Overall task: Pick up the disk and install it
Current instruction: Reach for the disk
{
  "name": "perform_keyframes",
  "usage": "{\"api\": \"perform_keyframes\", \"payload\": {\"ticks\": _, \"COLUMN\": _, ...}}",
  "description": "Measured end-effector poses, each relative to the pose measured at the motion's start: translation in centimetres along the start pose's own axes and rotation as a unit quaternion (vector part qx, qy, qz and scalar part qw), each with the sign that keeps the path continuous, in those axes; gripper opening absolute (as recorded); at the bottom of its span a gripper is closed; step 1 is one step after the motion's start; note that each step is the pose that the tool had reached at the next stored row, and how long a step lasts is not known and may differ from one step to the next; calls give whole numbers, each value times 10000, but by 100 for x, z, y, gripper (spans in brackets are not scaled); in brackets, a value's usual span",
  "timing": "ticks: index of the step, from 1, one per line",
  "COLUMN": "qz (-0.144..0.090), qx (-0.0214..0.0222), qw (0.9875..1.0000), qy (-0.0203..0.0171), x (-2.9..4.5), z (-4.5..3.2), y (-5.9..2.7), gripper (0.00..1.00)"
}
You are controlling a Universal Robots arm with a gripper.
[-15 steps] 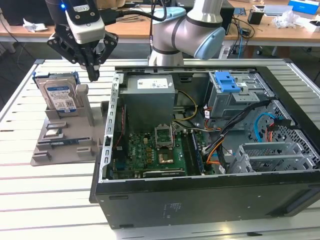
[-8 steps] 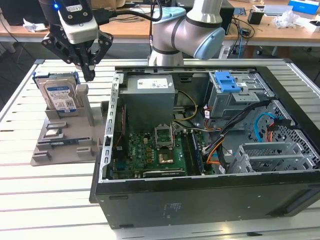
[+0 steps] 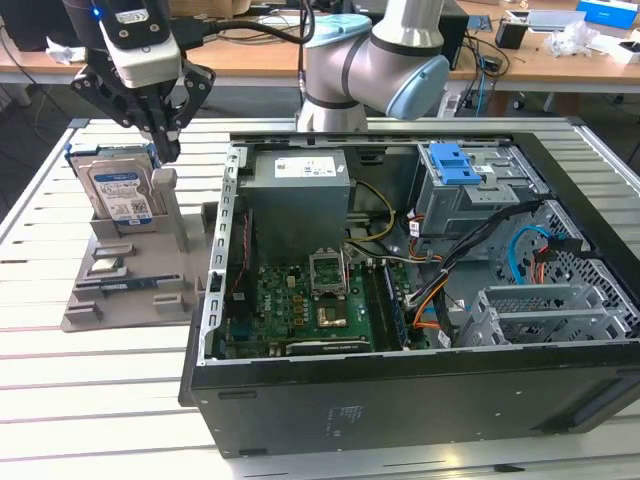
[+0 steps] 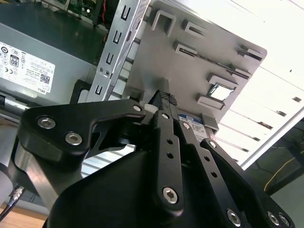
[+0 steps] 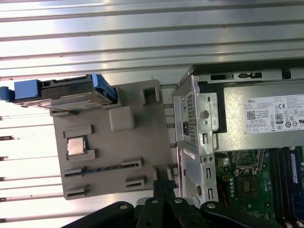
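The end effector (image 3: 167, 150), fingers pressed together on nothing, hangs at the exterior view's upper left, just beside the top corner of the disk (image 3: 118, 192), which stands upright in a gray holder (image 3: 140, 300) on the tabletop (image 3: 80, 390).

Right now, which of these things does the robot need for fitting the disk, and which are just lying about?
Part of the job: the disk standing in the grey tray; the gripper close by it; the open computer case.
Just lying about: the small silver chip on that tray; clutter on the desks behind.
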State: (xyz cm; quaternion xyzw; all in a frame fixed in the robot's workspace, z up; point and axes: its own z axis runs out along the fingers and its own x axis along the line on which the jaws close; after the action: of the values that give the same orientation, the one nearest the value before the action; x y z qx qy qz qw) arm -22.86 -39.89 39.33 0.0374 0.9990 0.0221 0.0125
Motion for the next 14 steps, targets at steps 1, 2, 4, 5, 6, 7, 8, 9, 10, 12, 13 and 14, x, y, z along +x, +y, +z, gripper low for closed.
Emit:
{"api": "perform_keyframes", "payload": {"ticks": 1, "qz": 0, "qx": 0, "qw": 10000, "qy": 0, "x": 13, "z": 0, "y": -1, "gripper": 11}}
{"api": "perform_keyframes", "payload": {"ticks": 2, "qz": 1, "qx": 0, "qw": 10000, "qy": 0, "x": 26, "z": -1, "y": -2, "gripper": 11}}
{"api": "perform_keyframes", "payload": {"ticks": 4, "qz": 1, "qx": 0, "qw": 10000, "qy": 0, "x": 71, "z": -2, "y": -5, "gripper": 11}}
{"api": "perform_keyframes", "payload": {"ticks": 5, "qz": 0, "qx": 0, "qw": 10000, "qy": 0, "x": 90, "z": -2, "y": -6, "gripper": 11}}
{"api": "perform_keyframes", "payload": {"ticks": 6, "qz": 1, "qx": 0, "qw": 10000, "qy": 0, "x": 102, "z": -3, "y": -7, "gripper": 11}}
{"api": "perform_keyframes", "payload": {"ticks": 7, "qz": 0, "qx": 0, "qw": 10000, "qy": 0, "x": 115, "z": -3, "y": -8, "gripper": 11}}
{"api": "perform_keyframes", "payload": {"ticks": 8, "qz": 0, "qx": 0, "qw": 10000, "qy": 0, "x": 125, "z": -3, "y": -9, "gripper": 11}}
{"api": "perform_keyframes", "payload": {"ticks": 9, "qz": 0, "qx": 0, "qw": 10000, "qy": 0, "x": 147, "z": -4, "y": -11, "gripper": 11}}
{"api": "perform_keyframes", "payload": {"ticks": 10, "qz": 0, "qx": 0, "qw": 10000, "qy": 0, "x": 157, "z": -4, "y": -12, "gripper": 11}}
{"api": "perform_keyframes", "payload": {"ticks": 12, "qz": 0, "qx": 0, "qw": 10000, "qy": 0, "x": 187, "z": -5, "y": -14, "gripper": 11}}
{"api": "perform_keyframes", "payload": {"ticks": 13, "qz": 0, "qx": 0, "qw": 10000, "qy": 0, "x": 197, "z": -5, "y": -15, "gripper": 11}}
{"api": "perform_keyframes", "payload": {"ticks": 14, "qz": 0, "qx": 0, "qw": 10000, "qy": 0, "x": 210, "z": -6, "y": -16, "gripper": 11}}
